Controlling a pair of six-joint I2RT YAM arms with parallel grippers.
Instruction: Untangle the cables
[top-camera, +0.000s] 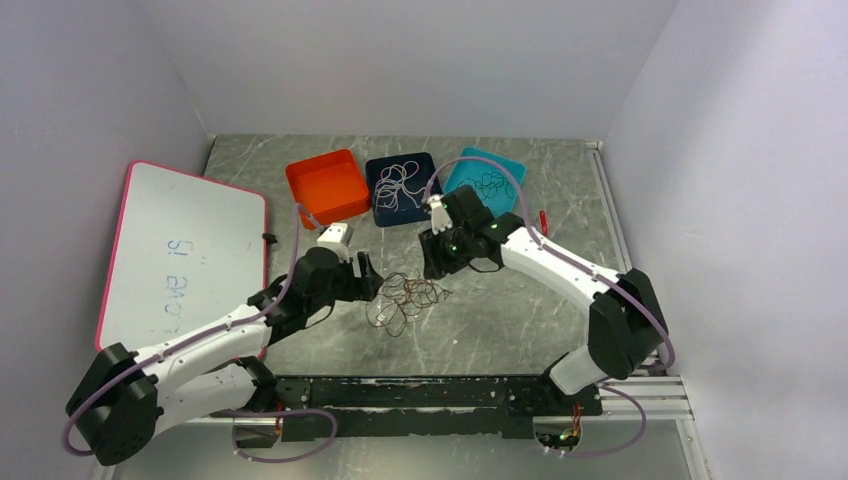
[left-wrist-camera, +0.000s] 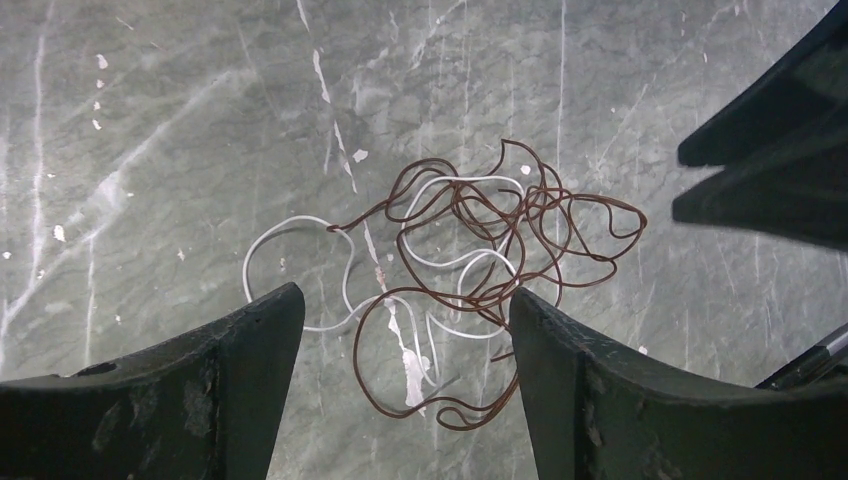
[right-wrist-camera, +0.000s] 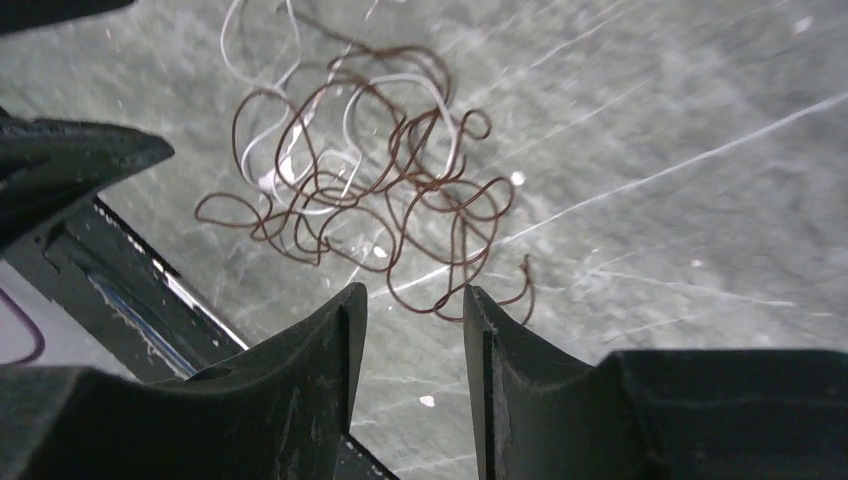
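A tangle of thin cables (top-camera: 405, 298) lies on the marble table between the two arms: brownish-red loops wound through a white wire (left-wrist-camera: 300, 225). In the left wrist view the brown loops (left-wrist-camera: 480, 240) reach down between the wide-open fingers of my left gripper (left-wrist-camera: 405, 305), with nothing gripped. My right gripper (right-wrist-camera: 415, 300) hovers just off the far side of the same brown loops (right-wrist-camera: 400, 190), its fingers partly apart and empty. In the top view the left gripper (top-camera: 368, 272) is left of the pile and the right gripper (top-camera: 437, 262) above right of it.
Three bins stand at the back: an orange one (top-camera: 327, 186), a dark blue one (top-camera: 402, 187) holding white wire, and a teal one (top-camera: 487, 180) holding dark wire. A pink-edged whiteboard (top-camera: 180, 255) lies on the left. A small red object (top-camera: 543, 219) lies at the right.
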